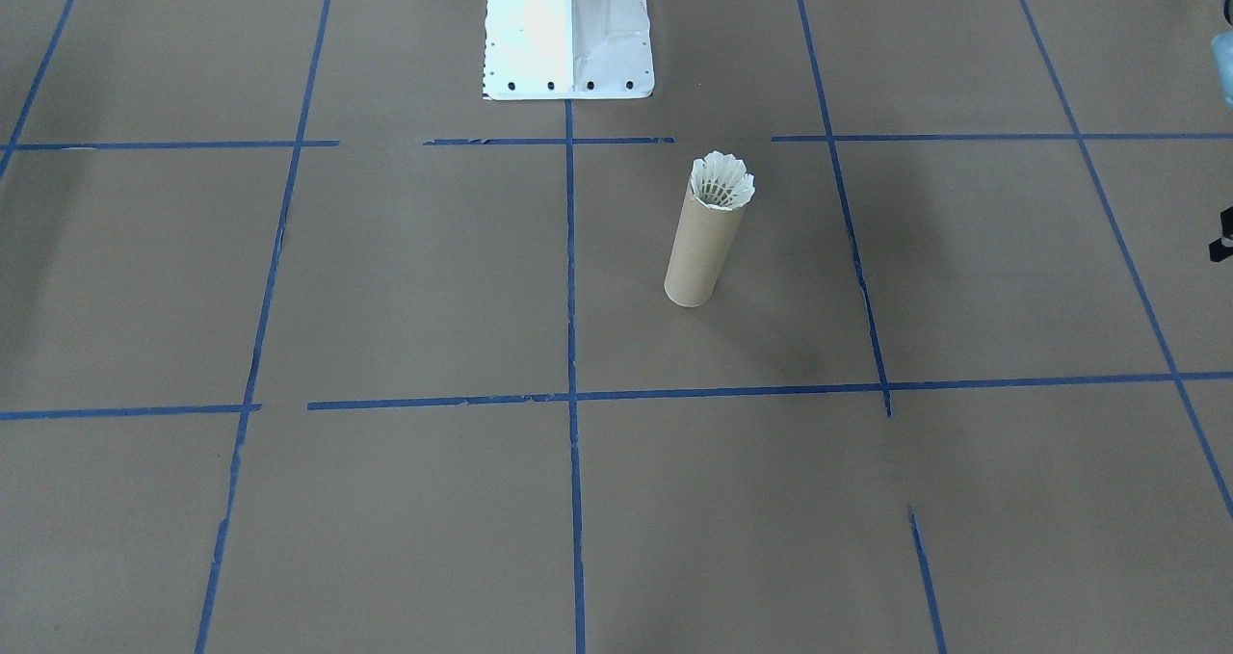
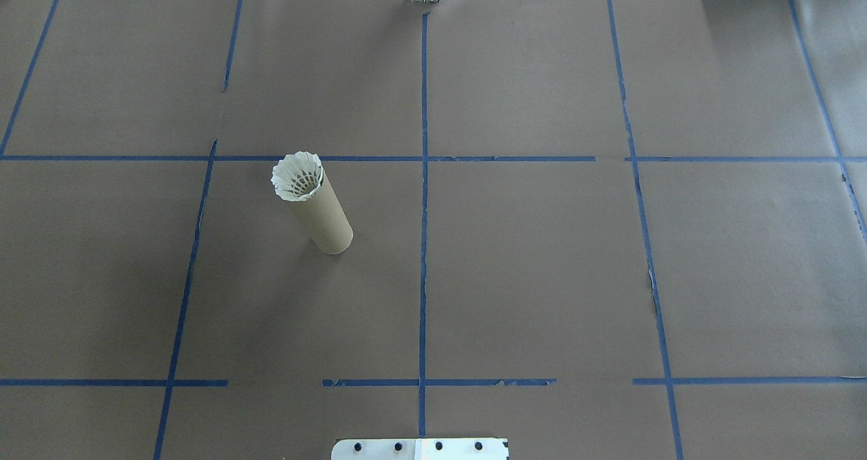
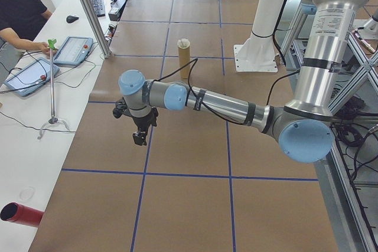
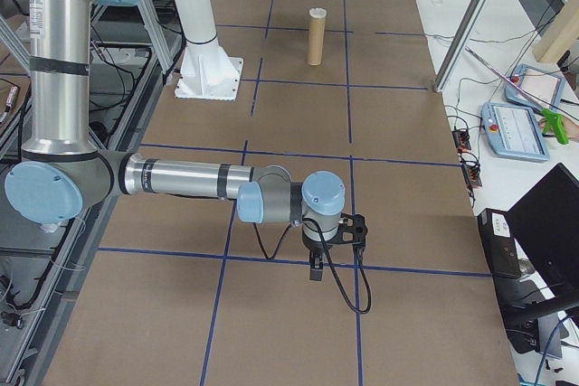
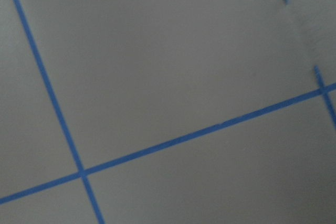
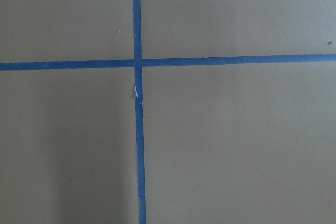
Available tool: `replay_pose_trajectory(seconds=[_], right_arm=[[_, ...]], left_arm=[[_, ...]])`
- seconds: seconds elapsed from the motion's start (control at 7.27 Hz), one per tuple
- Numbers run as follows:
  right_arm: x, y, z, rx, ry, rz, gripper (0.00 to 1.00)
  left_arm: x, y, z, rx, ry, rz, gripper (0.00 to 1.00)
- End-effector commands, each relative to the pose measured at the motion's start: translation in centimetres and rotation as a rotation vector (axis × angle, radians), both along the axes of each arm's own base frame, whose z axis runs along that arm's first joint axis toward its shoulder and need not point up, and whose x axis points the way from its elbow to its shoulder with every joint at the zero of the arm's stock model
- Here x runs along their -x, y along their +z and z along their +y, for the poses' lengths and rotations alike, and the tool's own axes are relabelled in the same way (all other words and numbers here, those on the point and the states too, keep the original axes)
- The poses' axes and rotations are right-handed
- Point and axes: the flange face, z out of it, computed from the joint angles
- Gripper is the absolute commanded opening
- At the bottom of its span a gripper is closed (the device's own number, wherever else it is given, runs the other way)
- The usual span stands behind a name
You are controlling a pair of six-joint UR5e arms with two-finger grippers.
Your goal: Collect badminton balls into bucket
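You had the desk (image 2: 542, 277) filling every view, covered in brown paper and marked into squares by blue tape lines (image 2: 424, 209). At the top centre of the front-facing view stood the white base plate (image 1: 568, 38) with its bolt holes; in the overhead view only its edge showed at the bottom centre.

In the left side view, the near arm stretched across the middle of the frame, its left end effector (image 3: 139, 138) hanging over the paper left of centre. In the right side view, the near arm reached along the lower half, its right end effector (image 4: 316, 269) pointing down near a tape line. Neither end effector appeared in the overhead view, and only a bit of one showed at the right edge of the front-facing view, so you could not tell whether either was open or closed. Both wrist views showed only paper and tape.

The bucket (image 2: 326, 213) stood upright on the desk, left of centre in the overhead view and just right of centre in the front-facing view (image 1: 703, 249). The shuttlecock (image 2: 297, 176) sat in its mouth, feathers flaring above the rim, well apart from both arms.

At the upper left of the left side view, a person (image 3: 20, 16) sat by 2 tablets.
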Motion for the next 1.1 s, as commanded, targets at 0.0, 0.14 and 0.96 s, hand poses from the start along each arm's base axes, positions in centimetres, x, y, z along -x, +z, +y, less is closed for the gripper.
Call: replay_pose_trajectory(seconds=[0.0, 0.14, 0.96], right_arm=[[0.0, 0.0, 0.0, 0.0, 0.0, 0.0, 1.0], [0.0, 0.0, 0.0, 0.0, 0.0, 0.0, 1.0], [0.0, 0.0, 0.0, 0.0, 0.0, 0.0, 1.0]], left_arm=[[3.2, 3.9, 2.7, 0.06, -0.037, -0.009, 1.0], [3.2, 5.2, 2.7, 0.086, -0.037, -0.009, 1.0], [4.0, 6.7, 3.4, 0.215, -0.16, -0.01, 1.0]])
